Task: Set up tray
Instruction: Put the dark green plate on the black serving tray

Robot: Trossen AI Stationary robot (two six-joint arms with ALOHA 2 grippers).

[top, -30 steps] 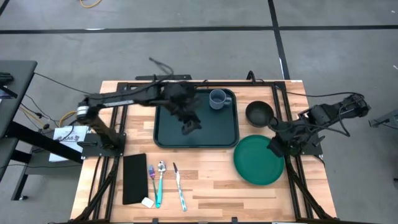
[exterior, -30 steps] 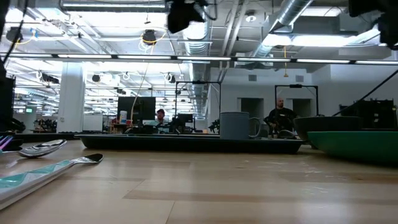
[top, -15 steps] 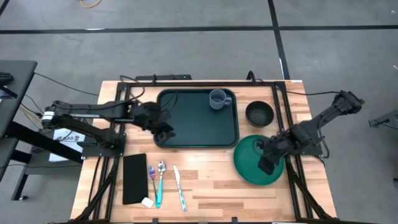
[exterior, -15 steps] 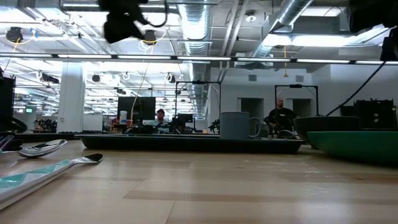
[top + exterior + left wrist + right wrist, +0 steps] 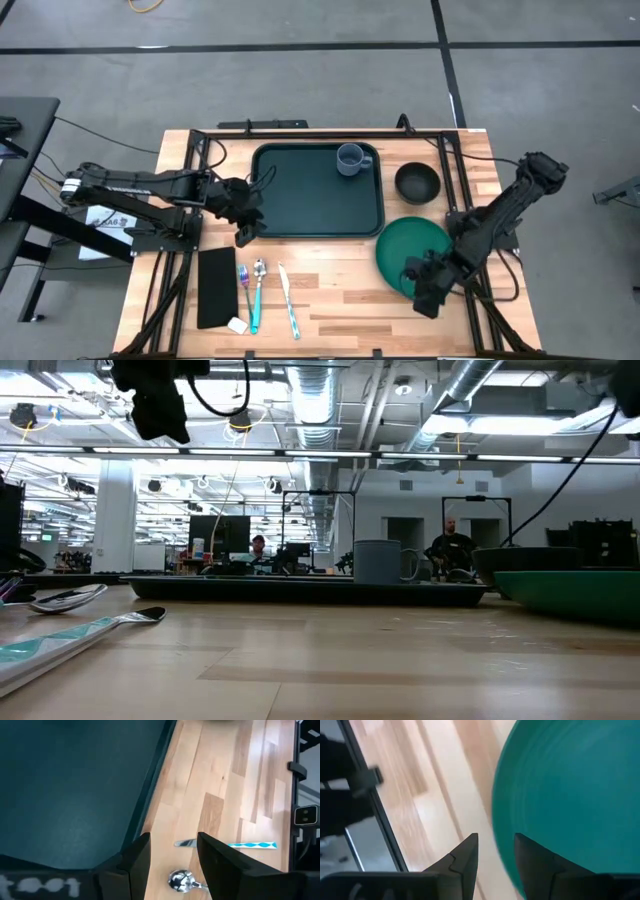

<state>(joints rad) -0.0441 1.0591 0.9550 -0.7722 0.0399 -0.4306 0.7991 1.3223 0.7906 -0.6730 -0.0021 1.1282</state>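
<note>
The dark green tray (image 5: 300, 195) lies flat on the table with a grey mug (image 5: 350, 158) standing in its far right corner. My left gripper (image 5: 245, 234) hangs open above the tray's near left corner. In the left wrist view the left gripper (image 5: 174, 854) looks down past the tray's edge (image 5: 75, 795) at the wood. It is well above the table in the low view (image 5: 155, 405). My right gripper (image 5: 425, 296) is open over the near rim of the round green plate (image 5: 412, 250). In the right wrist view that gripper (image 5: 495, 852) straddles the plate's rim (image 5: 560, 785) without a visible touch.
A black bowl (image 5: 417, 182) sits right of the tray, far of the plate. Near the left gripper lie a flat black rectangle (image 5: 216, 287), a fork (image 5: 245, 283), a spoon (image 5: 258, 290) and a knife (image 5: 289, 300). Bare wood shows in the table's near middle.
My left gripper has swung from above the tray's middle toward the table's left and near edges, ending over the tray's near left corner. My right gripper has travelled from the plate's far right side across it toward the near edge, to the plate's near rim.
</note>
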